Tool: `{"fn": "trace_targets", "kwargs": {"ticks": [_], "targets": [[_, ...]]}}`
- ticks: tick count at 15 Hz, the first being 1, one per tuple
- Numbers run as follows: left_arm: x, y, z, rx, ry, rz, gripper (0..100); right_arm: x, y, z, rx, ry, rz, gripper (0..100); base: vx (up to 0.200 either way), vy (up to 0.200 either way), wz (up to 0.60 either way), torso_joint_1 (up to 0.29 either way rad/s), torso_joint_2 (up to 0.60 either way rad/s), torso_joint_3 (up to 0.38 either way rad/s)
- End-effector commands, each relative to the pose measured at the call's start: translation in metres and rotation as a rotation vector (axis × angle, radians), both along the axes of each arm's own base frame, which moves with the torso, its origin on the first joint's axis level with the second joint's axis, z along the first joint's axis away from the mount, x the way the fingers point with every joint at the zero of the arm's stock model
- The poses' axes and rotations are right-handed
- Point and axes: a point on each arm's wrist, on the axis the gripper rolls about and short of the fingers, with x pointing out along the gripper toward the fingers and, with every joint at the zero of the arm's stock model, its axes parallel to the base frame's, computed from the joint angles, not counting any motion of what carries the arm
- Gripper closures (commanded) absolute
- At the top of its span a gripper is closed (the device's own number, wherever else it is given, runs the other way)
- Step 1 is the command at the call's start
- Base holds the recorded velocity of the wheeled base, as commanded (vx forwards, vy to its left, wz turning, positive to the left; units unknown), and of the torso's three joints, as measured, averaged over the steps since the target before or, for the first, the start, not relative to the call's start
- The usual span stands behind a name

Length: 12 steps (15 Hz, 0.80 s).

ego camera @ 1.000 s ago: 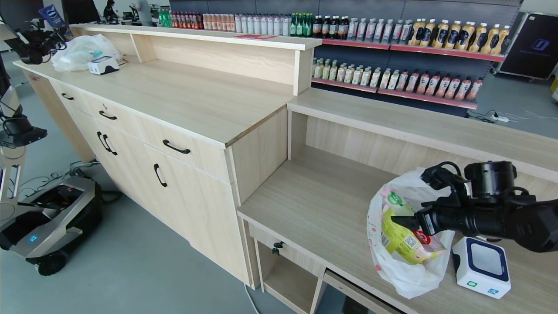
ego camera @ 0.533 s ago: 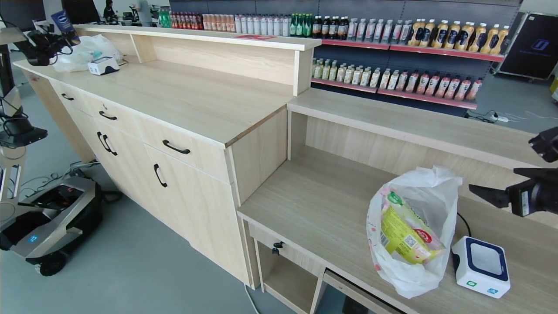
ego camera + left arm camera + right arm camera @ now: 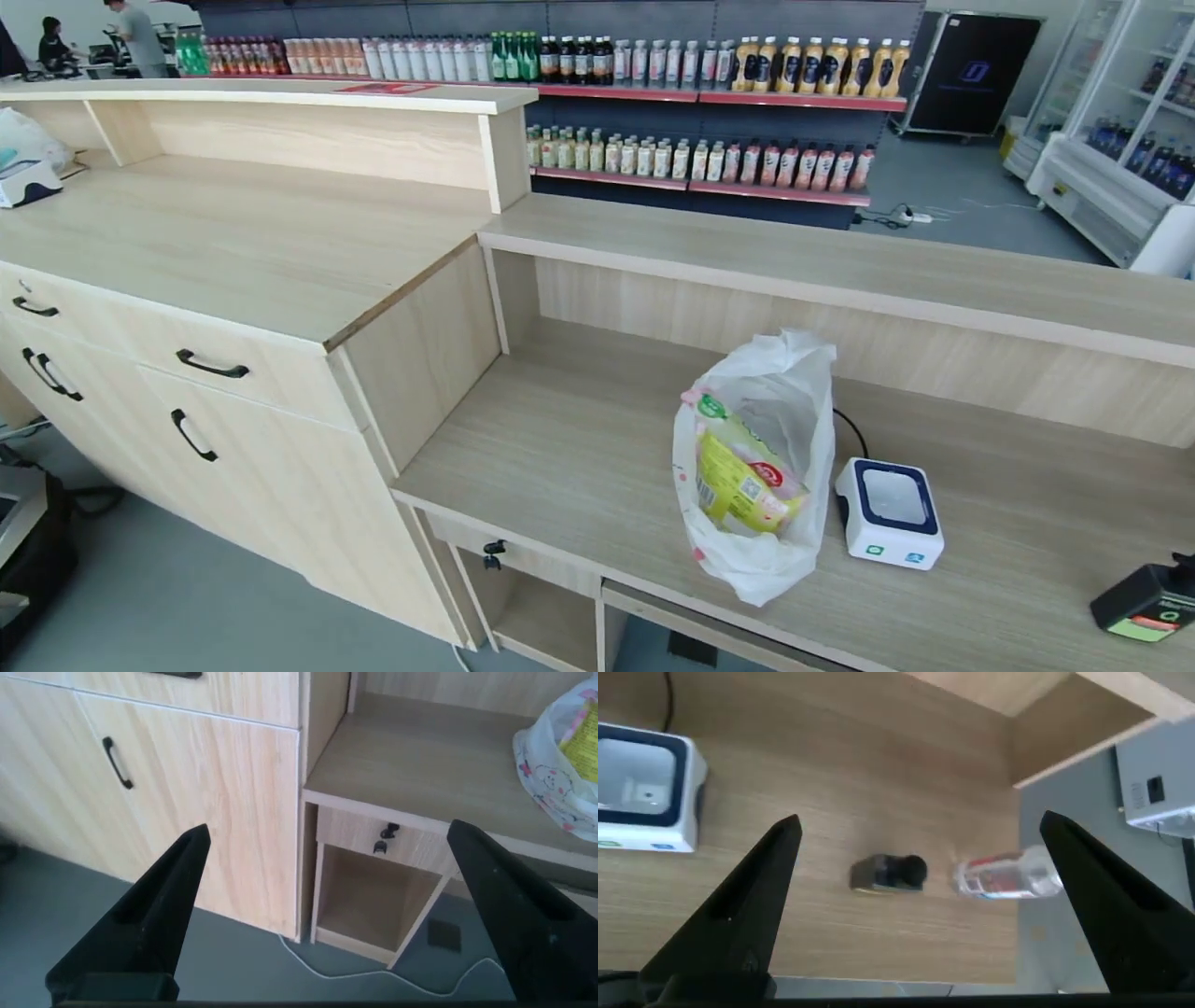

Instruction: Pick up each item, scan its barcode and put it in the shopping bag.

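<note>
- On the counter (image 3: 579,439), the bag (image 3: 775,392) stands with a packet (image 3: 738,476) inside, scanner (image 3: 890,511) just beside.
- My left pincer (image 3: 329,831) and right pincer (image 3: 920,819) are both spread; a bottle (image 3: 1008,875) lies under the right.

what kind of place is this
Most likely a convenience store checkout, possibly a mock one: shelves of bottled drinks behind, a barcode scanner on the wooden counter, and a shopping bag with a snack packet inside it.
</note>
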Motion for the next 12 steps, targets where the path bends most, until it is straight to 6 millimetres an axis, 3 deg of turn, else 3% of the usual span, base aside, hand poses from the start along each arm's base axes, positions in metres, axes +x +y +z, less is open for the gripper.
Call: {"fn": "trace_targets", "kwargs": {"ticks": [1, 4, 6, 9, 12], "targets": [[0.000, 0.000, 0.000, 0.000, 0.001, 0.001, 0, -0.004, -0.013, -0.006, 0.002, 0.038, -0.052, 0, 0.000, 0.000, -0.60, 0.002, 0.01, -0.002], [0.000, 0.000, 0.000, 0.000, 0.001, 0.000, 0, 0.004, -0.023, -0.028, 0.041, 0.118, -0.038, 0, 0.000, 0.000, -0.60, 0.001, 0.00, 0.002], [0.000, 0.000, 0.000, 0.000, 0.001, 0.000, 0, 0.023, -0.043, -0.048, 0.067, 0.189, -0.007, 0, 0.000, 0.000, 0.00, 0.000, 0.00, 0.000], [0.000, 0.000, 0.000, 0.000, 0.001, 0.001, 0, 0.056, -0.069, -0.076, 0.125, 0.220, 0.217, 0, 0.000, 0.000, 0.00, 0.000, 0.00, 0.000], [0.000, 0.000, 0.000, 0.000, 0.001, 0.001, 0, 0.079, -0.072, -0.089, 0.184, 0.176, 0.391, 0, 0.000, 0.000, 0.00, 0.000, 0.00, 0.000]]}}
